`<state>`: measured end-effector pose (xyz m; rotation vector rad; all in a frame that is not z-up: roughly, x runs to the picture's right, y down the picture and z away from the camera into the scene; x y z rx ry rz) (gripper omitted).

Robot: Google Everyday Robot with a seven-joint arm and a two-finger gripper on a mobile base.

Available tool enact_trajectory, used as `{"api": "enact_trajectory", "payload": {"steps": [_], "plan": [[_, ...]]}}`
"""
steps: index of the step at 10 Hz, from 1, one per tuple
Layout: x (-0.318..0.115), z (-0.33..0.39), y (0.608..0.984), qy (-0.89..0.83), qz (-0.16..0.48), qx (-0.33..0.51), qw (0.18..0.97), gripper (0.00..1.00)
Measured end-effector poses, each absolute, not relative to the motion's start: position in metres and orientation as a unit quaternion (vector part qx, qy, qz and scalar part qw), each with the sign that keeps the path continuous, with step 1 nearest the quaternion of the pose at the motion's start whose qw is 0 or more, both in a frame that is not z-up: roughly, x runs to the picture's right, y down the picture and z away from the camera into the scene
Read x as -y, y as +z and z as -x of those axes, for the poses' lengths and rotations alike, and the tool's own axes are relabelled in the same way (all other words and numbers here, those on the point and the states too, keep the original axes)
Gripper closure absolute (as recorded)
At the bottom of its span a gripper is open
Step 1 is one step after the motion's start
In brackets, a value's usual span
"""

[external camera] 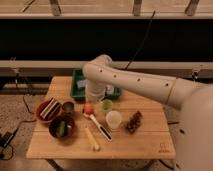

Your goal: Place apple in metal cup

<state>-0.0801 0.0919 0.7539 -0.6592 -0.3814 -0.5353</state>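
The metal cup [67, 106] stands on the wooden table [150, 136], and just to the right of it the gripper [89, 105] is closed on the apple [89, 109], with the green cup [107, 105] farther right of it.

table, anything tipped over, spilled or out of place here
Nothing stands out. The metal cup, green cup and white cup stand upright, and nothing is spilled. The gripper is just above the apple, beside the metal cup.
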Motion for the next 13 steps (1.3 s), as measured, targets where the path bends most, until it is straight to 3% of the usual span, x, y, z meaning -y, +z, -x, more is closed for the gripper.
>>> {"api": "enact_trajectory", "payload": {"steps": [13], "plan": [[-0.058,0.176,0.787,-0.288,0.292,0.219,0.885,1.00]]}}
